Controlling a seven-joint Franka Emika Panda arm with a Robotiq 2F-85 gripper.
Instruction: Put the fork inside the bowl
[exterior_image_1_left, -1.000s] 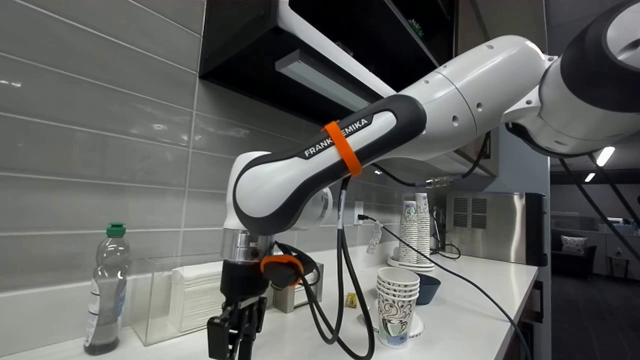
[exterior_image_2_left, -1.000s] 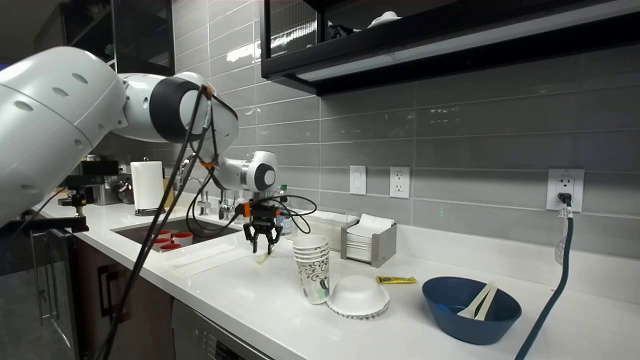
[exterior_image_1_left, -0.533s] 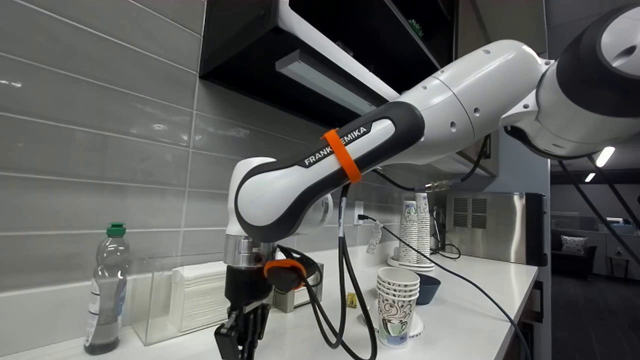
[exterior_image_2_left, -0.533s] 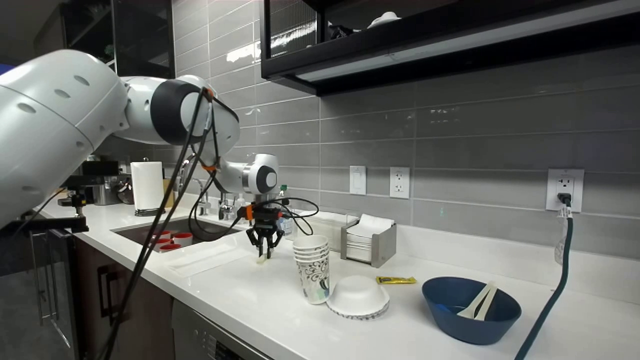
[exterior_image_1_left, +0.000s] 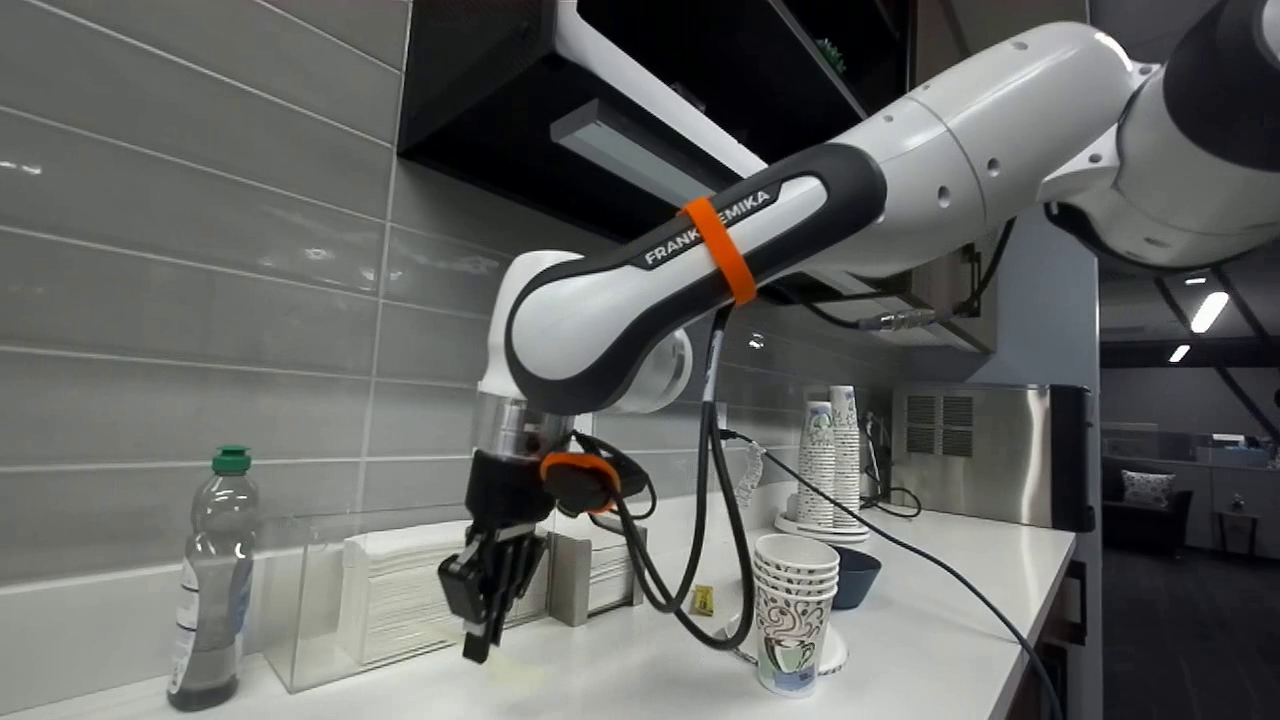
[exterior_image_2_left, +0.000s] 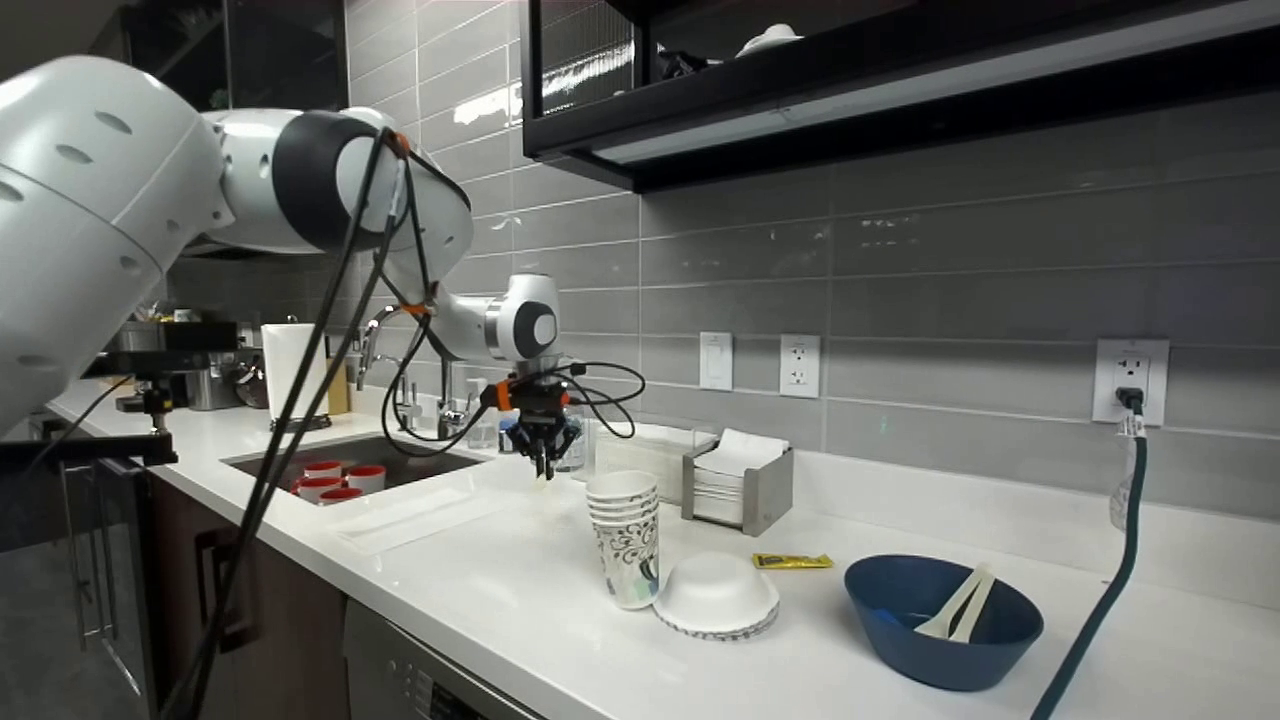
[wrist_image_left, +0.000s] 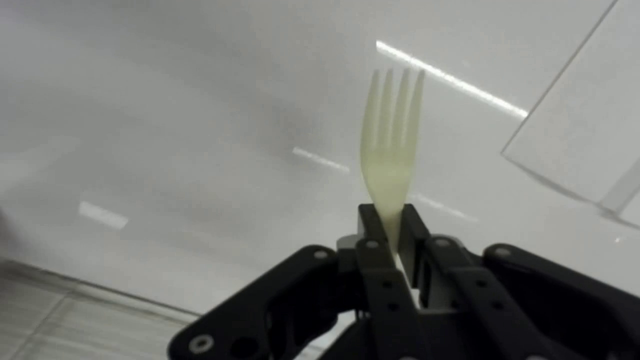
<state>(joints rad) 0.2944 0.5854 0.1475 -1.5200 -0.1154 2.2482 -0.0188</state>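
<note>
The pale fork (wrist_image_left: 389, 172) is in my gripper (wrist_image_left: 392, 220), which is shut on the narrow part just below its head. Its tines point away from the gripper in the wrist view. In both exterior views the gripper (exterior_image_1_left: 485, 645) (exterior_image_2_left: 544, 468) is raised above the counter, and the fork shows only as a faint pale blur under the fingertips. The dark blue bowl (exterior_image_2_left: 930, 655) stands far from the gripper, at the right of an exterior view, with pale utensils inside. It shows small and partly hidden behind cups in an exterior view (exterior_image_1_left: 857, 580).
Stacked patterned paper cups (exterior_image_2_left: 630, 560) and upside-down white paper bowls (exterior_image_2_left: 716, 595) stand between gripper and blue bowl. A yellow packet (exterior_image_2_left: 792, 561), a napkin holder (exterior_image_2_left: 770, 490), a bottle (exterior_image_1_left: 212, 600) and a clear container (exterior_image_1_left: 300, 625) are along the wall. A cable (exterior_image_2_left: 1090, 610) hangs beside the bowl.
The gripper was open and low over the counter, went lower while narrowing, and is now shut on the fork. The arm has risen and lifted the fork off the counter.
</note>
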